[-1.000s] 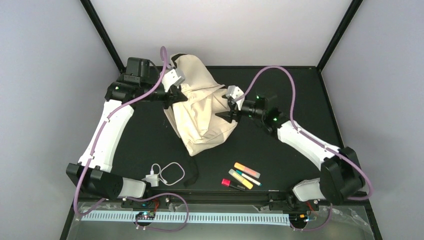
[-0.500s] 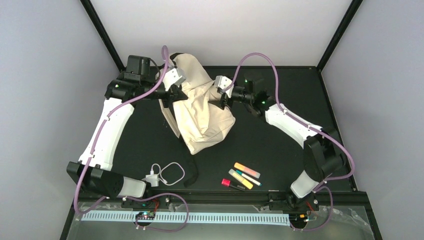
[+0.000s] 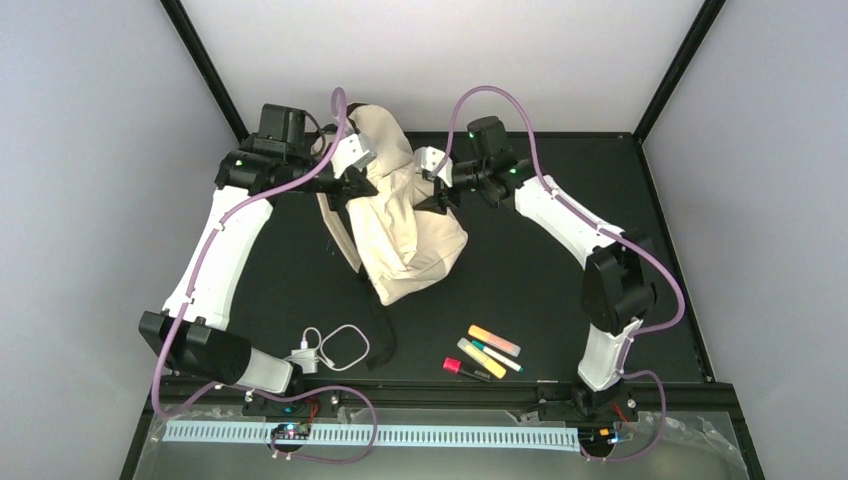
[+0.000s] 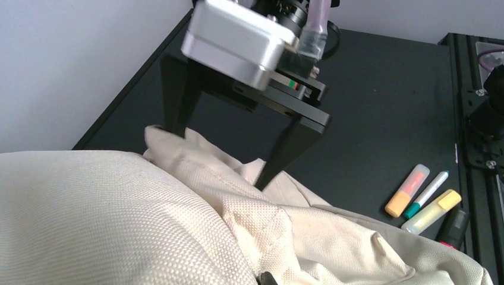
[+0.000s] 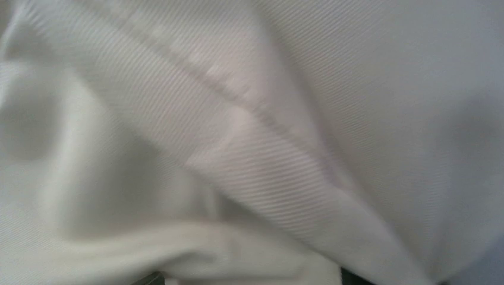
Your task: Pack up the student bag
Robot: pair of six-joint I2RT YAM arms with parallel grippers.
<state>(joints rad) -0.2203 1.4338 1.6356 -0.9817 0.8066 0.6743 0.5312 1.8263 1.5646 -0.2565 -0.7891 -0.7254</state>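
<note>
The student bag (image 3: 408, 230), cream-beige fabric, stands bunched at the back centre of the black table. My left gripper (image 3: 357, 186) pinches its upper left edge. In the left wrist view the bag's fabric (image 4: 119, 214) fills the lower left, and only a dark tip of my own finger shows at the bottom. My right gripper (image 3: 440, 195) is at the bag's upper right. The left wrist view shows it (image 4: 220, 159) open, its black fingers (image 4: 284, 151) spread wide with the tips on the fabric. Bag fabric (image 5: 249, 136) fills the right wrist view and hides its fingers.
Near the front right lie an orange highlighter (image 3: 494, 340), a yellow highlighter (image 3: 481, 358), a teal pen (image 3: 500, 357) and a red-capped marker (image 3: 463, 369). A white charger with a looped cable (image 3: 335, 348) lies front left. A black bag strap (image 3: 381, 335) trails forward.
My right arm has swung left and back, from the bag's right side to its upper right edge. The bag has shifted slightly left. My left gripper has stayed on the bag.
</note>
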